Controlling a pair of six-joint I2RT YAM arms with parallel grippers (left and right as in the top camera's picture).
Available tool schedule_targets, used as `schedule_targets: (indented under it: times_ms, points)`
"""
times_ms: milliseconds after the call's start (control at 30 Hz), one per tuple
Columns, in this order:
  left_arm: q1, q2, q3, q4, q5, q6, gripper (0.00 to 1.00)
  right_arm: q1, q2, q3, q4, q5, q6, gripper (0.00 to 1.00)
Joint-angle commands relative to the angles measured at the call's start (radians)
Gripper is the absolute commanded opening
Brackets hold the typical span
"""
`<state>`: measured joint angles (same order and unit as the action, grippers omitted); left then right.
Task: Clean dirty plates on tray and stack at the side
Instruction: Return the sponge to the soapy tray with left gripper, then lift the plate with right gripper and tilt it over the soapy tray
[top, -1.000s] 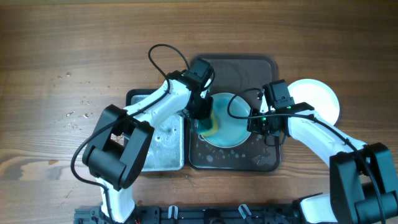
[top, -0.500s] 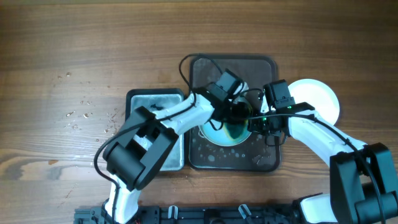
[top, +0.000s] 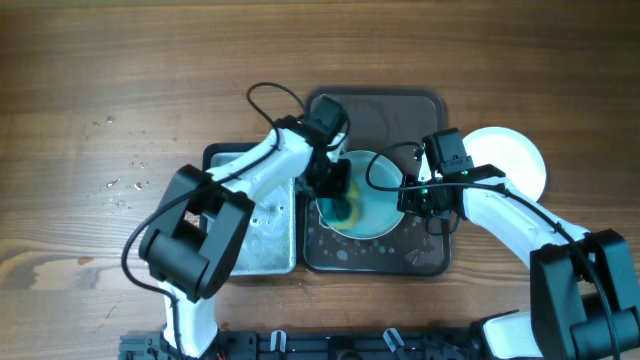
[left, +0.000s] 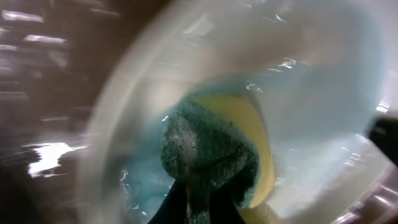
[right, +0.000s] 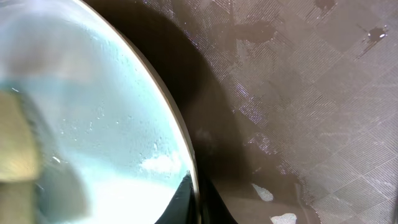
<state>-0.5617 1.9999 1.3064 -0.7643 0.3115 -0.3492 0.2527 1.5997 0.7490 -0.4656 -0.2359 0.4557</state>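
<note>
The soft scrubbing sponge above the black left fingers is dark green over yellow. Around it, the round white shallow plate wears a pale blue film. Beside the black right fingers, the dark brown rectangular tray shows a fine diamond weave flecked white. The counter is brown wood grain.

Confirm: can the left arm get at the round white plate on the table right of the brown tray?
Probably not. The right hand, shut on the rim of the blue-smeared white plate, and its arm block the way to the plain white plate; the left hand holds a green-yellow sponge.
</note>
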Motion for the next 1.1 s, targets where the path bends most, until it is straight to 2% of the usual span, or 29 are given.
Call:
schedule_targets:
  times_ms: [0, 100, 200, 300, 400, 500, 533, 567, 600, 700, 733, 767, 833, 933, 1000, 1033, 1067]
  points:
    - [0.062, -0.053, -0.031, -0.027, -0.211, 0.032, 0.04, -0.004, 0.033, -0.024, -0.018, 0.079, -0.007, 0.04]
    - [0.072, -0.177, -0.031, -0.026, -0.084, 0.032, 0.04, -0.004, 0.033, -0.024, -0.018, 0.079, -0.008, 0.04]
    - [0.071, -0.327, -0.031, -0.044, -0.016, 0.031, 0.04, -0.004, 0.033, -0.024, -0.018, 0.079, -0.008, 0.04]
    - [0.092, -0.478, -0.031, -0.13, -0.065, 0.024, 0.04, -0.004, 0.033, -0.024, -0.022, 0.078, -0.019, 0.04]
    - [0.151, -0.56, -0.031, -0.25, -0.211, -0.027, 0.04, -0.004, 0.033, -0.024, -0.021, 0.079, -0.053, 0.05]
    - [0.233, -0.562, -0.054, -0.324, -0.299, -0.033, 0.04, -0.004, 0.033, -0.024, 0.016, 0.079, -0.098, 0.13]
    - [0.25, -0.558, -0.082, -0.31, -0.303, -0.034, 0.04, -0.004, 0.033, -0.024, 0.027, 0.079, -0.101, 0.13]
    - [0.268, -0.552, -0.13, -0.276, -0.306, -0.033, 0.04, -0.004, 0.033, -0.024, 0.03, 0.069, -0.1, 0.06]
    - [0.284, -0.544, -0.189, -0.226, -0.306, -0.034, 0.04, -0.004, 0.031, -0.019, 0.015, 0.024, -0.098, 0.04]
    - [0.305, -0.521, -0.405, -0.011, -0.301, -0.033, 0.04, -0.004, -0.013, 0.047, -0.139, -0.003, -0.064, 0.04]
    - [0.305, -0.52, -0.437, 0.018, -0.301, -0.038, 0.04, -0.003, -0.031, 0.064, -0.17, 0.006, -0.069, 0.04]
    - [0.305, -0.52, -0.45, 0.024, -0.302, -0.051, 0.06, -0.003, -0.056, 0.087, -0.215, 0.022, -0.082, 0.04]
    - [0.311, -0.526, -0.441, 0.015, -0.301, -0.074, 0.23, -0.003, -0.126, 0.148, -0.319, 0.056, -0.131, 0.04]
    - [0.347, -0.555, -0.397, -0.011, -0.259, -0.078, 0.43, 0.001, -0.203, 0.228, -0.429, 0.094, -0.169, 0.04]
    - [0.385, -0.585, -0.359, -0.044, -0.223, -0.077, 0.5, 0.016, -0.222, 0.267, -0.468, 0.117, -0.17, 0.04]
    - [0.415, -0.611, -0.33, -0.065, -0.194, -0.076, 0.61, 0.04, -0.229, 0.295, -0.484, 0.117, -0.176, 0.04]
    - [0.438, -0.63, -0.309, -0.079, -0.169, -0.067, 0.66, 0.062, -0.229, 0.312, -0.493, 0.117, -0.176, 0.04]
